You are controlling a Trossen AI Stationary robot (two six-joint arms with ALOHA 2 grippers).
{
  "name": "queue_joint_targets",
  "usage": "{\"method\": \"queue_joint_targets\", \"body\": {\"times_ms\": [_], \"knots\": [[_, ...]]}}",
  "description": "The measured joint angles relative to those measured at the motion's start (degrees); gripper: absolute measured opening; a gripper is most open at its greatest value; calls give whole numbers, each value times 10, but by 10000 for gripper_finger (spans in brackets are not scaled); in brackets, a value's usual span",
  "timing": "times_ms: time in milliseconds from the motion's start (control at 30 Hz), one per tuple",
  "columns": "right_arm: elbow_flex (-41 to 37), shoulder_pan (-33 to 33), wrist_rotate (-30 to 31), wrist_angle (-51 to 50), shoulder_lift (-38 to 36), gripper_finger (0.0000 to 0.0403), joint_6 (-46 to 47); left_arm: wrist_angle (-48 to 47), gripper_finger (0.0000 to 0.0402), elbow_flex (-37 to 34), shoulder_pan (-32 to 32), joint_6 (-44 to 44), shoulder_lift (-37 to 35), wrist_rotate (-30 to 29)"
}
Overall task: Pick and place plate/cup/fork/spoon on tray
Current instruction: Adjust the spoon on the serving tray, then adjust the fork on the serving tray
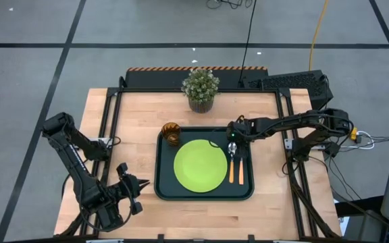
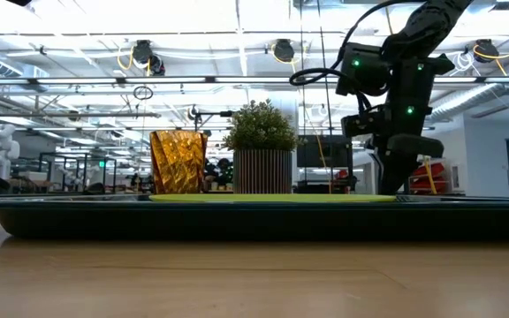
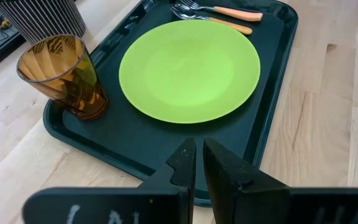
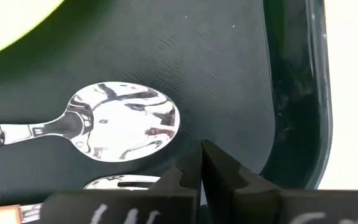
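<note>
Robotics lab or industrial hall, taped grey floor (image 1: 32,74), ceiling trusses with hanging lamps (image 2: 145,53), white humanoid robot (image 2: 1,148) far behind the grippers

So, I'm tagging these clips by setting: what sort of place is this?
Probably a robotics lab or workshop hall, not a home. Behind the table the low view shows exposed ceiling pipes and a white humanoid robot, and the high view shows grey floor marked with black tape lines.

Lime-green plate (image 1: 200,165), amber cup (image 1: 171,133), orange-handled fork (image 1: 240,165) and spoon (image 1: 232,164) — dark green-black tray (image 1: 162,189).
</note>
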Motion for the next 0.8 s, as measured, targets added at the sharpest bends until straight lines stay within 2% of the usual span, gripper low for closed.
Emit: {"method": "queue_joint_targets", "body": {"times_ms": [567,800], "knots": [[0,7,-14,24,0,0,4,0,35,0,0,-1,0,1],[0,7,32,-2,-1,0,1,0,35,0,0,-1,0,1]]}}
